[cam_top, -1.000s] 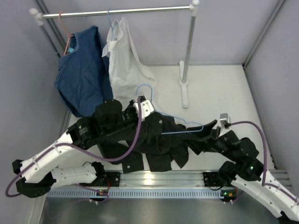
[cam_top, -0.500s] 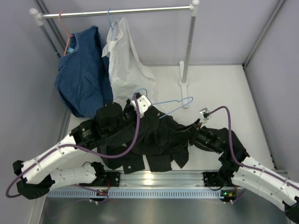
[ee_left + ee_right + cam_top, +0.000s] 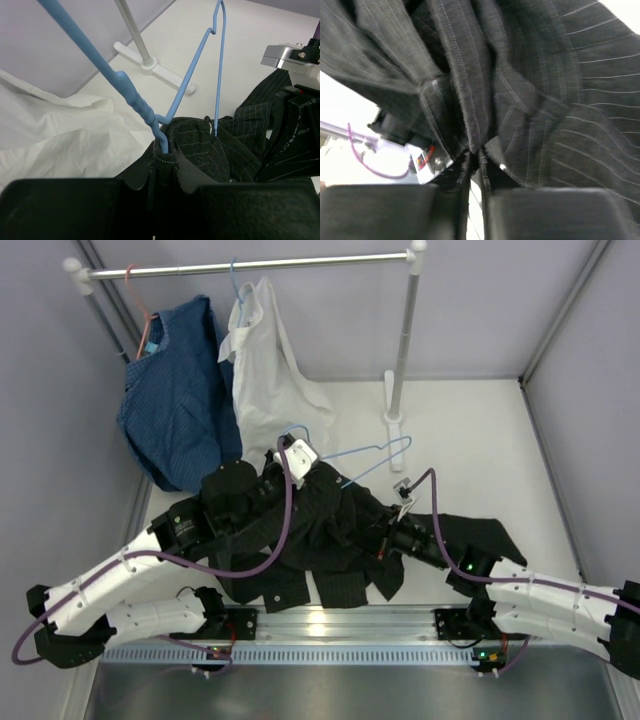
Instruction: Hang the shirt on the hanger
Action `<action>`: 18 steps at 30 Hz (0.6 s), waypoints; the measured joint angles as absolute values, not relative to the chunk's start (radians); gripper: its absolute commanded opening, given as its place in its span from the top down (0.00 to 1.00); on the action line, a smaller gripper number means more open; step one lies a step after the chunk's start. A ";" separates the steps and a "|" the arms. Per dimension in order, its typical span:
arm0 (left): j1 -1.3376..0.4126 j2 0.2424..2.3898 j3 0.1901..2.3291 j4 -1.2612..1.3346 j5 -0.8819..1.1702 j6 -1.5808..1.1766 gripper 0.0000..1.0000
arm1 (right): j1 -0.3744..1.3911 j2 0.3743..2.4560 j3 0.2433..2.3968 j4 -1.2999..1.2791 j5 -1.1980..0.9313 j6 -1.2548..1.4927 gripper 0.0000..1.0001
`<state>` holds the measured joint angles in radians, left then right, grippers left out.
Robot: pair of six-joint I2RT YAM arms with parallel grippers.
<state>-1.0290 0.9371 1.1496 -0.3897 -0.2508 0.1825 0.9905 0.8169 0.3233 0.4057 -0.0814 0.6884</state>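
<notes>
Nearest us, our right tool (image 3: 475, 160) is pinched almost closed on a fold of the black shirt (image 3: 320, 530), which lies bunched on the bench (image 3: 470, 440). Just beyond, the left tool (image 3: 161, 165) clamps the shirt's cloth where the light-blue hanger (image 3: 127, 87) runs into it. We judge the threading half done; next, the cloth needs drawing over the bare wire shoulder. Farther back, the rack (image 3: 260, 264), white shirt (image 3: 265, 370) and blue shirt (image 3: 175, 400) crowd the hook.
</notes>
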 measured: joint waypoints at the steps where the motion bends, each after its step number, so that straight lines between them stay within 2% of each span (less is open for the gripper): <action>1: -1.029 0.936 1.148 -0.389 -0.255 0.182 1.00 | 0.993 0.822 0.323 0.403 -0.064 0.687 1.00; 6: -1.029 0.906 1.133 -0.388 -0.272 0.182 1.00 | 0.986 0.781 0.345 0.318 0.081 0.659 1.00; 9: -1.029 0.868 1.108 -0.385 -0.257 0.186 1.00 | 0.910 0.731 0.396 0.209 0.116 0.630 1.00; 14: -1.034 0.778 0.999 -0.361 -0.172 0.217 1.00 | 0.625 0.744 0.561 0.035 -0.008 0.597 1.00; 18: -1.037 0.768 0.924 -0.337 -0.152 0.262 1.00 | 0.445 0.814 0.690 -0.075 -0.236 0.570 1.00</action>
